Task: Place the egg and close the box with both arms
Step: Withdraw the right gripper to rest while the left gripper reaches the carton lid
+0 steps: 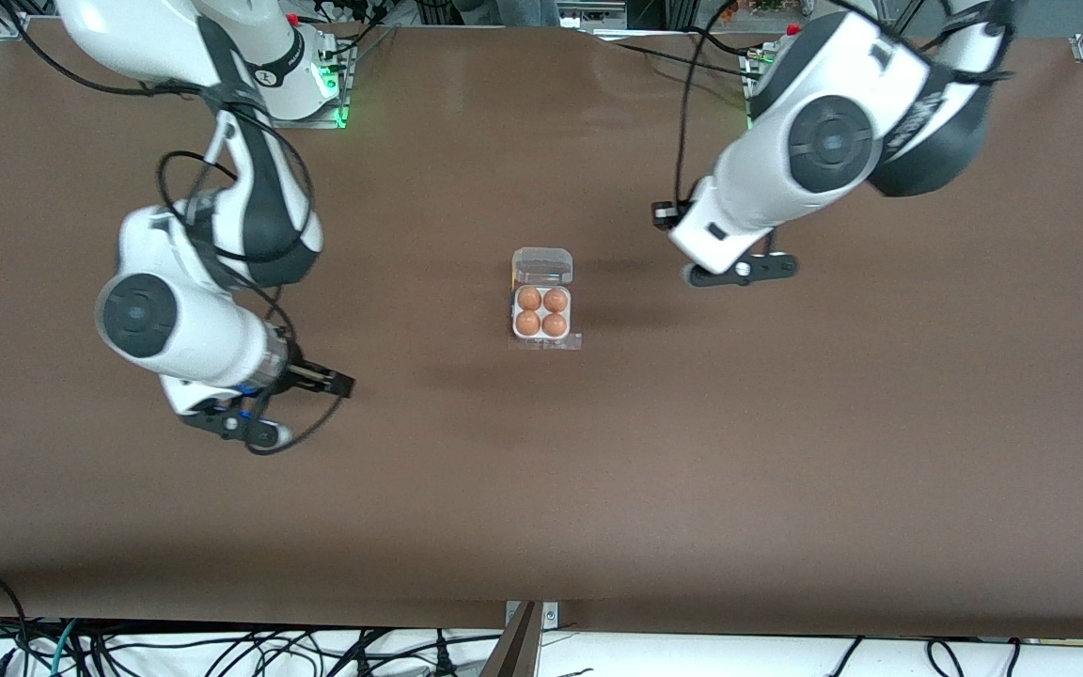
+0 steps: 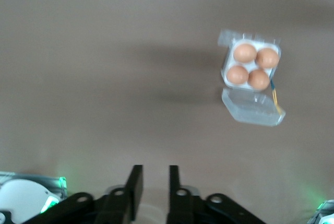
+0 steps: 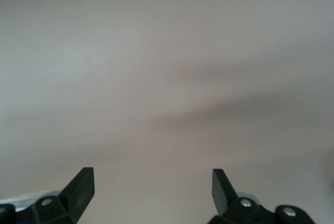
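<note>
The clear box (image 1: 544,339) sits in the middle of the table with several brown eggs (image 1: 541,311) in its cells. Its transparent lid (image 1: 542,266) lies open, farther from the front camera than the cells. The left wrist view shows the box (image 2: 227,59), the eggs (image 2: 245,53) and the open lid (image 2: 254,110). My left gripper (image 1: 734,271) hangs over bare table toward the left arm's end, its fingers (image 2: 155,167) drawn nearly together with nothing between them. My right gripper (image 1: 344,384) hovers toward the right arm's end, open (image 3: 153,171) and empty over bare table.
The brown table (image 1: 786,470) stretches wide around the box. The arm bases with green lights (image 1: 342,118) stand along the edge farthest from the front camera. Cables (image 1: 222,649) hang below the nearest edge.
</note>
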Robot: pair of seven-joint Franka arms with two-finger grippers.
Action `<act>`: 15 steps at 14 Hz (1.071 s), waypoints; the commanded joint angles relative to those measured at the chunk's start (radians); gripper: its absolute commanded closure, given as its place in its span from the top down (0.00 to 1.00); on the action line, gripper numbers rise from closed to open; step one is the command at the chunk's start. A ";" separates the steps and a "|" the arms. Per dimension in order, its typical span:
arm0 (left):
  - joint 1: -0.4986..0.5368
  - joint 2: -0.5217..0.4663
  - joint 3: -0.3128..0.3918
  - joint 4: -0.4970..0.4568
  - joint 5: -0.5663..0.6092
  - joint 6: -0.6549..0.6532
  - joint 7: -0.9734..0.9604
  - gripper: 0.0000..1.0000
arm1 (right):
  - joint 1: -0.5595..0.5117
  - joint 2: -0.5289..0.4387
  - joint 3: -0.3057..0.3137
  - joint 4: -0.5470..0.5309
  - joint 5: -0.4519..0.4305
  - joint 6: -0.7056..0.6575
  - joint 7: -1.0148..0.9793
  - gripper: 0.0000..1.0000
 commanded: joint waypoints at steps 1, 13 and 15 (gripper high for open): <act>-0.080 0.082 0.006 0.030 -0.018 -0.010 -0.061 0.11 | -0.096 -0.232 0.054 -0.209 -0.140 0.003 -0.157 1.00; -0.252 0.331 0.006 0.034 -0.076 0.144 -0.062 0.04 | -0.324 -0.590 0.115 -0.298 -0.142 -0.156 -0.211 1.00; -0.264 0.357 0.006 0.034 -0.075 0.145 -0.062 0.05 | -0.347 -0.595 0.134 -0.297 -0.140 -0.161 -0.234 1.00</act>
